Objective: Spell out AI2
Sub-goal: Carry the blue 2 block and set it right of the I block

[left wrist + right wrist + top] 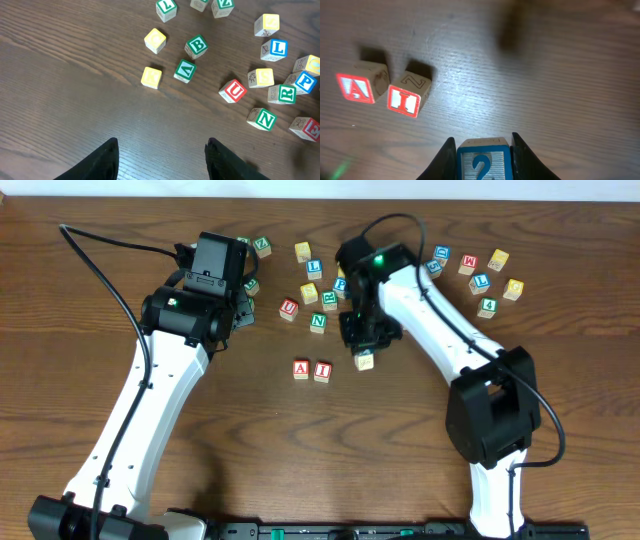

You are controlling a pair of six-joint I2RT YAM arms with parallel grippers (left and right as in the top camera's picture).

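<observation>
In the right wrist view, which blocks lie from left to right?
First: wooden cube with red letter A → wooden cube with red letter I → wooden cube with blue digit 2, in the right tool.

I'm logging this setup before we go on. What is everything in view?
A block: one, red letter, table centre.
I block: one, red letter, close beside the A block.
2 block: one, blue, held above the table.
Middle cluster: roughly eight lettered blocks, mixed colours, far side, partly hidden by arms.
Right cluster: seven blocks, mixed colours, far right.
Table: one, dark wood.
Left fingers: two, black, open over bare wood.
Right fingers: two, black, shut on the 2 block.
</observation>
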